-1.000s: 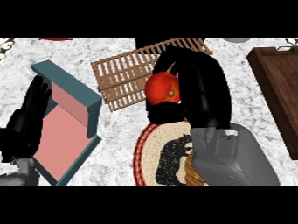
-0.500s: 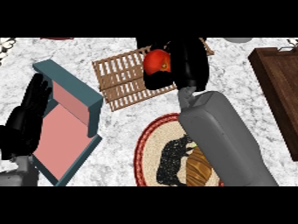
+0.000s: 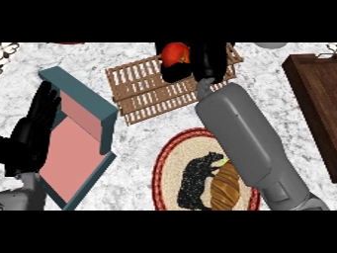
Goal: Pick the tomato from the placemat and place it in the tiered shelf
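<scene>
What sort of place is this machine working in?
Most likely a kitchen counter: a white marbled top, a round woven placemat with what looks like a bread roll on it, and a tomato held in the right hand at a slatted wooden shelf.

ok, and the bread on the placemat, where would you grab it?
Across its narrow middle, from above: the bread lies flat on the placemat, long axis toward the robot. The right forearm overlaps its right edge, so probably use the left hand.
</scene>
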`<state>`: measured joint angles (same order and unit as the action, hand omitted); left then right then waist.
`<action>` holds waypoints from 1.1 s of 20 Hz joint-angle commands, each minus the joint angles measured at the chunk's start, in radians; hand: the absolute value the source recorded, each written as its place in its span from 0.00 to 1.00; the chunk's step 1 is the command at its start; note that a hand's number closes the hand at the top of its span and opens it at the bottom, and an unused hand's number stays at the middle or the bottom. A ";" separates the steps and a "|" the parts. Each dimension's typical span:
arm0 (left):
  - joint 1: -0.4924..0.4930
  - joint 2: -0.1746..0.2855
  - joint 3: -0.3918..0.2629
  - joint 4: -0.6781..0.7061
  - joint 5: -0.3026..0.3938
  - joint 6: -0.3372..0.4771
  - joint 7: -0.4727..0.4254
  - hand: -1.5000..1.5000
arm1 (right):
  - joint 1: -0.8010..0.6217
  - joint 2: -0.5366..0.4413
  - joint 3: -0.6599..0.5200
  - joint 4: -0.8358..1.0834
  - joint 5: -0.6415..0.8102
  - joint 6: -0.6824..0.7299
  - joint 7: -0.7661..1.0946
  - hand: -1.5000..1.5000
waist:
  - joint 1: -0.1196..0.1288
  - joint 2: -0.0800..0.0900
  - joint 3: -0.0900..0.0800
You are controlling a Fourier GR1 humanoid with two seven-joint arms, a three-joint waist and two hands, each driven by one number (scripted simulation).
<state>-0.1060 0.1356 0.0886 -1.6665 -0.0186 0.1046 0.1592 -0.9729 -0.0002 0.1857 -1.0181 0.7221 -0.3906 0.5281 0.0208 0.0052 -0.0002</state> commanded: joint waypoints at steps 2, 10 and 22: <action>0.014 -0.026 -0.028 -0.023 -0.029 0.024 0.010 0.50 | -0.009 0.000 -0.067 0.180 -0.123 -0.098 -0.150 0.00 | 0.005 0.002 0.000; 0.012 -0.008 0.011 -0.032 -0.003 0.011 0.025 0.50 | -0.061 -0.026 -0.103 0.278 -0.268 -0.025 -0.291 0.00 | -0.006 -0.002 0.000; 0.023 0.013 0.028 -0.096 0.017 -0.005 0.102 0.50 | -0.083 -0.060 -0.182 0.059 -0.371 -0.093 -0.209 0.00 | -0.025 -0.013 0.001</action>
<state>-0.0955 0.1303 0.0987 -1.6970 -0.0275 0.1108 0.1901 -1.0745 -0.0244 0.0356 -0.8625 0.3643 -0.4724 0.2519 0.0056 -0.0013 0.0000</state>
